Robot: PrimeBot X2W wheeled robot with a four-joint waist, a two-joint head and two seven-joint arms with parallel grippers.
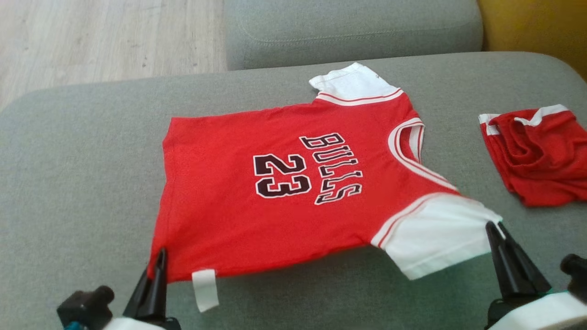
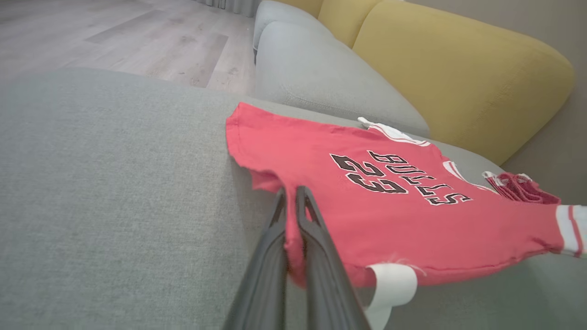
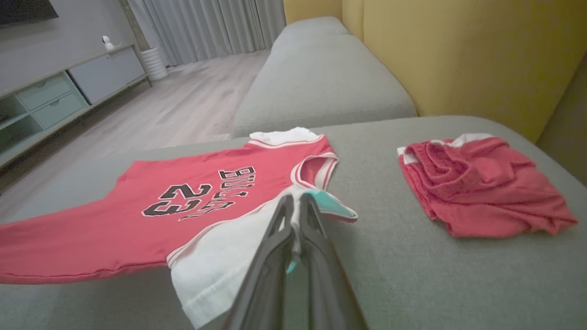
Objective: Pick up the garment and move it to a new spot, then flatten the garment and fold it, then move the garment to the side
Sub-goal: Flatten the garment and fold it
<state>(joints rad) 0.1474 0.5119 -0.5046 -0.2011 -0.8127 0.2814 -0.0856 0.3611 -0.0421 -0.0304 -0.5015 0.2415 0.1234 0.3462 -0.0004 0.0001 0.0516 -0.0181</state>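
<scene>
Jersey (image 1: pixel 284 183) hem (image 1: pixel 275 254) pinched in left gripper (image 1: pixel 160 256), sleeve (image 1: pixel 435 238) clamped in right gripper (image 1: pixel 493 227), contact seemingly cloth-hidden

Bare sofa cushion (image 1: pixel 69 160) lies open left of the jersey (image 1: pixel 220 220); crumpled red shorts (image 1: pixel 536 160) crowd the right side.

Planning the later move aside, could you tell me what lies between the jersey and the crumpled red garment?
Only bare grey cushion lies between the jersey and the crumpled red garment, as the head and right wrist views show.
</scene>
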